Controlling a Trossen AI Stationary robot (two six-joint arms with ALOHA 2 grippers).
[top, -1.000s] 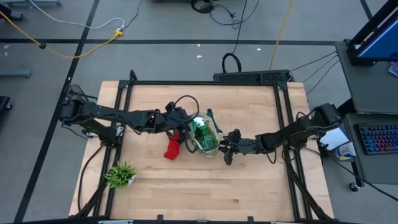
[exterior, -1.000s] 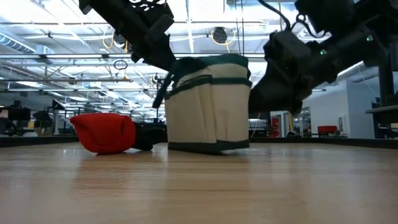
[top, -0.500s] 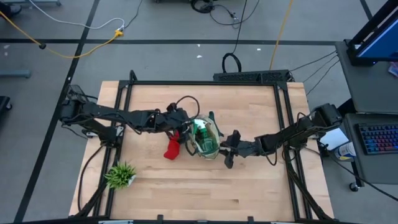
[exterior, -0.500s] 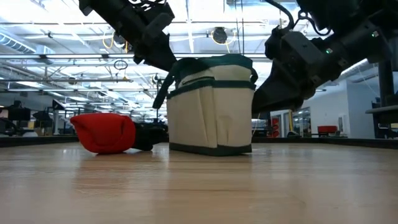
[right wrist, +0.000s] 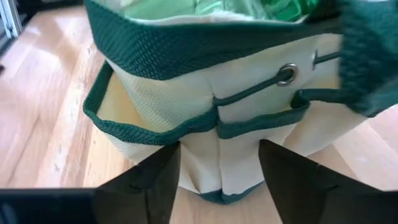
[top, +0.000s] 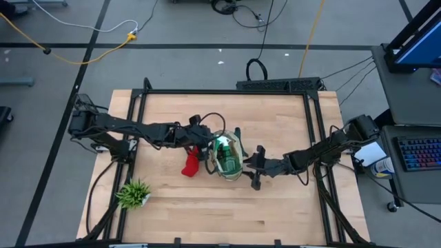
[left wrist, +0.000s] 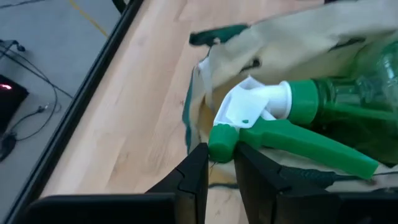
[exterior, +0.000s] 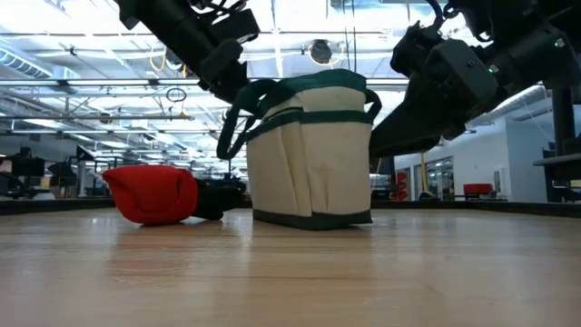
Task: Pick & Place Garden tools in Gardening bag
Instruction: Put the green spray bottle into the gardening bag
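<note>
Bag (top: 228,157) stands mid-table, 1 green spray bottle (left wrist: 298,118) lying in its mouth. Left gripper (left wrist: 219,163) pinches the bottle's nozzle at the bag's left rim. Right gripper (right wrist: 219,163), fingers spread, faces the bag's right pocket. Red glove (exterior: 154,193) lies left of the bag.

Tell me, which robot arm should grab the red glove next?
Probably the left. The red glove lies on the left arm's side of the gardening bag, right beside the left tool, which sits at the spray bottle. The right tool is across the bag, its fingers spread toward the bag's outer pockets.
</note>
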